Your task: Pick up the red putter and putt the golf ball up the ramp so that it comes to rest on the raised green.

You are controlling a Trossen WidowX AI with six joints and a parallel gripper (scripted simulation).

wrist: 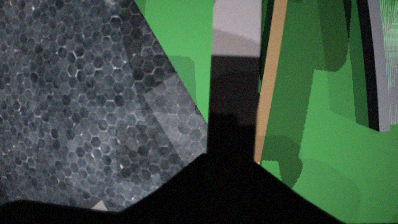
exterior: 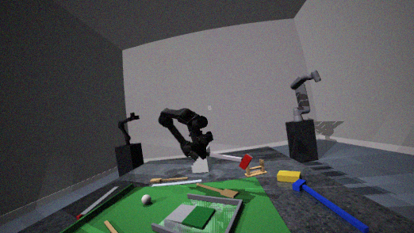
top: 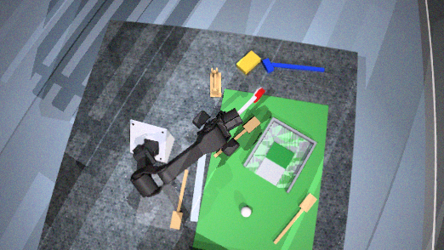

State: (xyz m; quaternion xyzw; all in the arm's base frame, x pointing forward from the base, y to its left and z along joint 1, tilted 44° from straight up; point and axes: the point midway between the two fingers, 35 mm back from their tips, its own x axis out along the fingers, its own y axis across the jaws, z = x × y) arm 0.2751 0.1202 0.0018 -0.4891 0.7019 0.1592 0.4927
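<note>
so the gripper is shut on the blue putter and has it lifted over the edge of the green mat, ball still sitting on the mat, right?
Not quite: the gripper is shut on the red putter, not the blue one. The top view shows the blue putter lying on the table beside the yellow block. The rest holds: the putter is lifted over the edge of the green mat, and the golf ball sits on the mat.

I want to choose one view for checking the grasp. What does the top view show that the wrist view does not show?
Only the top view shows the golf ball, the red putter head, the blue putter and the yellow block. Both views show the putter's grey shaft running straight out from the shut gripper. Both show the green mat and a wooden putter.
</note>
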